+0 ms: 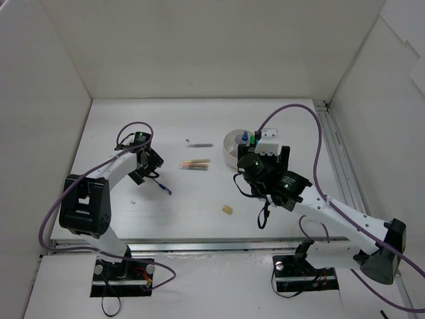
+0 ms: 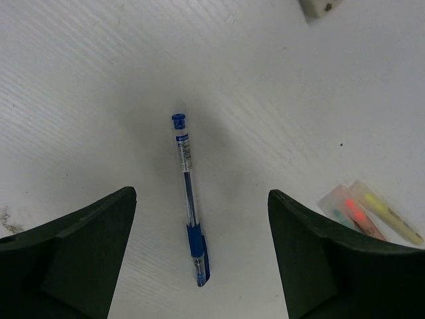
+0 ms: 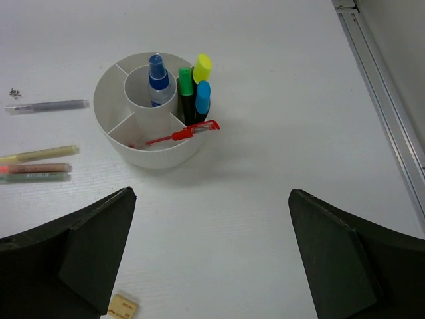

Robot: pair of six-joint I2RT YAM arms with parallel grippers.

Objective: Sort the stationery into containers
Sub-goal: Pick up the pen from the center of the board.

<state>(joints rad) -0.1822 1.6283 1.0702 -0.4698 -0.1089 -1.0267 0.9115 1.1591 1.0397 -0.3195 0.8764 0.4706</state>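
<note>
1. Clear blue pen (image 2: 189,199) lies flat on the counter (image 2: 80,80) at centre frame. Its long axis runs roughly top to bottom, with the blue grip end lowest.
2. Left gripper (image 2: 200,199) hangs above it, jaws wide, one on each side of the barrel. This arm is nearer.
3. Right gripper (image 3: 209,199) is wide and empty, facing the white organizer (image 3: 156,156) at upper left of centre.
4. Judgement: a straight descent should suffice, with no wrist turn.

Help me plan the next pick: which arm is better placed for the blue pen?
Left. The left gripper, open, straddles the blue pen from above; the right gripper faces the organizer.
</note>
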